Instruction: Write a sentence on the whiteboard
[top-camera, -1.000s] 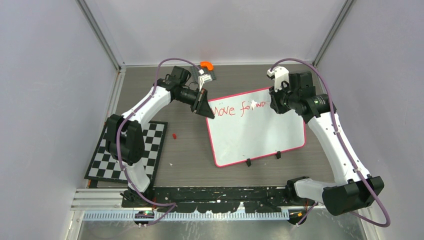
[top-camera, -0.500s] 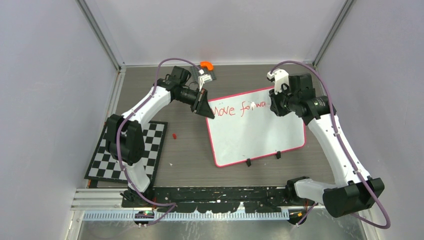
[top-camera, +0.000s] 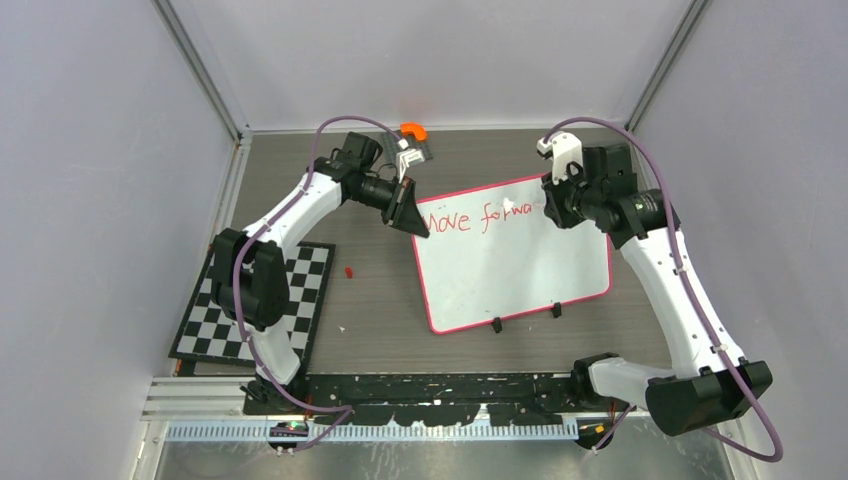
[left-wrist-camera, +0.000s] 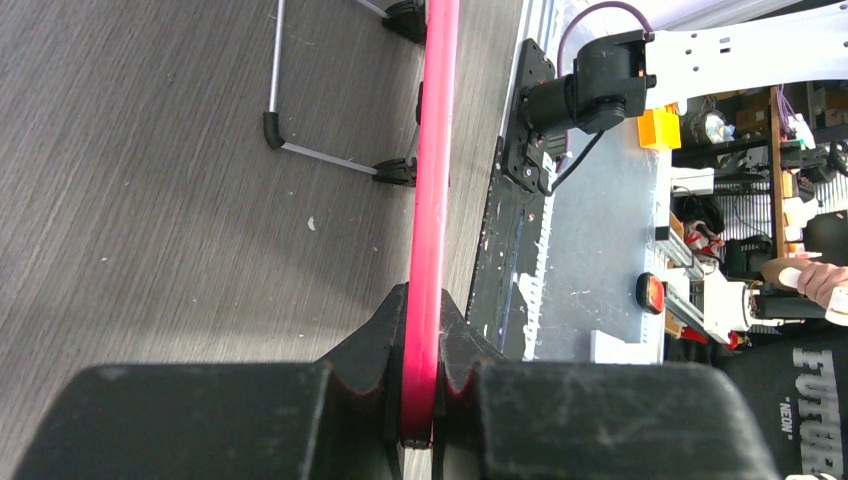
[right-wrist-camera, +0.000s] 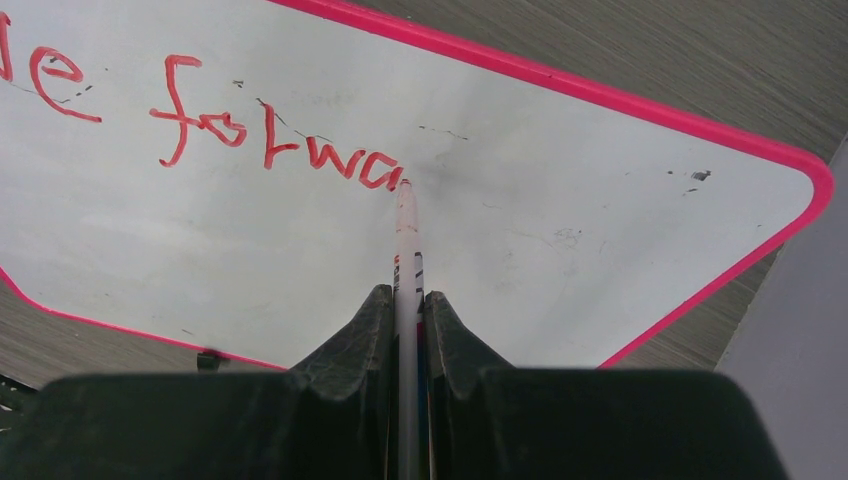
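Observation:
The whiteboard (top-camera: 520, 270) stands tilted on wire legs on the table, white with a pink-red rim (left-wrist-camera: 432, 200) and two black clips on its near edge. My left gripper (top-camera: 414, 222) is shut on the board's left rim at its far corner; the left wrist view shows the rim edge-on between the jaws. My right gripper (top-camera: 548, 208) is shut on a white marker (right-wrist-camera: 405, 250), its red tip touching the board. The sentence (right-wrist-camera: 270, 150) is in red on one line and reads "Move forwa"; the tip sits at the end of the last letter.
A black-and-white checkerboard mat (top-camera: 255, 305) lies at the left. A small red cap (top-camera: 348, 270) lies between the mat and the board. An orange and grey object (top-camera: 412, 140) sits at the back. Grey walls enclose the table.
The red writing has grown from "Move forwo" to "Move forwa". My right gripper has shifted slightly right with the marker. The left arm has not moved.

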